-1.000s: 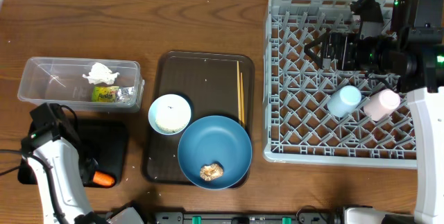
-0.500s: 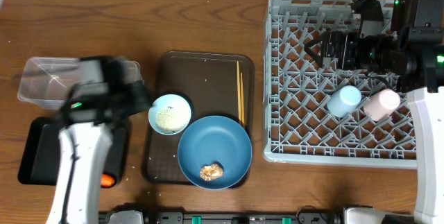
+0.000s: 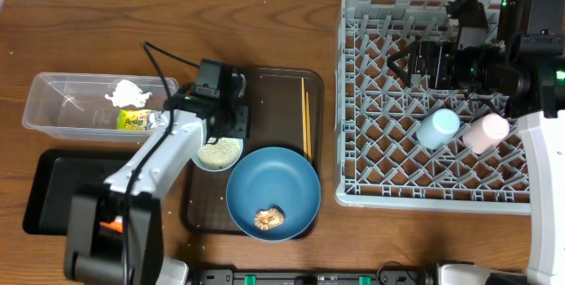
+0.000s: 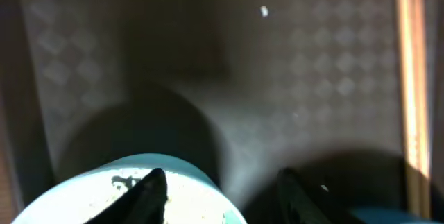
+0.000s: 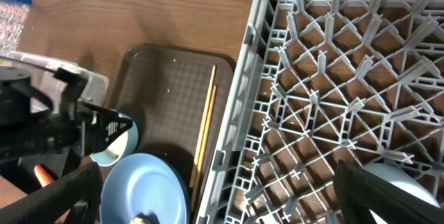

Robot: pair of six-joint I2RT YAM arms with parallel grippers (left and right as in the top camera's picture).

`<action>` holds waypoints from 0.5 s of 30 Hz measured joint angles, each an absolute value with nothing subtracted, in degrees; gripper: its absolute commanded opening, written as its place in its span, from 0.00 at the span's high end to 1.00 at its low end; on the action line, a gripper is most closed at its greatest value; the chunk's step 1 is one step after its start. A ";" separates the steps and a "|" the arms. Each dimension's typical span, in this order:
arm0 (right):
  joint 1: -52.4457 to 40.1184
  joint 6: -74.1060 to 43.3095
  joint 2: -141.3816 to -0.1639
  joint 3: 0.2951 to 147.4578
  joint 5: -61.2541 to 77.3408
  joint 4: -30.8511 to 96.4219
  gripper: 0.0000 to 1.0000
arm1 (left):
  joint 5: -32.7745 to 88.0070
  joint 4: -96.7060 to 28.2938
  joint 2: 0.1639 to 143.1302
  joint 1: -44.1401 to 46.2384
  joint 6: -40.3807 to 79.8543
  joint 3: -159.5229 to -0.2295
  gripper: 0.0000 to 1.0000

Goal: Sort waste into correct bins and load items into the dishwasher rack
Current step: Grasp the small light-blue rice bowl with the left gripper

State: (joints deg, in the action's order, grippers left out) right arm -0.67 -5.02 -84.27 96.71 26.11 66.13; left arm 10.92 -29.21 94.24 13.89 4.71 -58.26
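Grey plastic lattice forms the square dishwasher rack [image 3: 424,195], which stands right of the dark brown serving tray [image 3: 265,86]. A light blue cup [image 3: 439,129] and a pale pink cup [image 3: 486,132] lie side by side on the rack's grid. The right gripper [image 5: 218,172] hangs over the rack, its fingers spread wide and holding nothing.

On the tray's textured surface sit:
- a large round blue plate [image 3: 274,183] carrying a brown food lump [image 3: 268,220]
- a small pale blue bowl [image 4: 83,172] of white rice grains [image 3: 216,152]
- thin wooden chopsticks [image 3: 306,117] along the side nearest the rack

The left gripper [image 4: 222,186] hovers just above the bowl with its jaws parted. The bowl's rim lies under and between the dark fingertips [image 4: 151,182].

Left of the tray, a clear rectangular tub [image 3: 53,113] holds a crumpled white-silver wrapper [image 3: 128,93] and a yellow-green packet [image 3: 134,120]. Nearer the camera's foot lies a shallow black tray [image 3: 53,188]. An orange carrot [image 3: 109,227] is partly hidden there by the left arm.
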 measured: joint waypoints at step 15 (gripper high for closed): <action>-0.67 -4.99 -84.27 96.71 26.11 66.15 0.01 | 9.32 -33.78 97.95 19.07 4.05 -58.26 0.71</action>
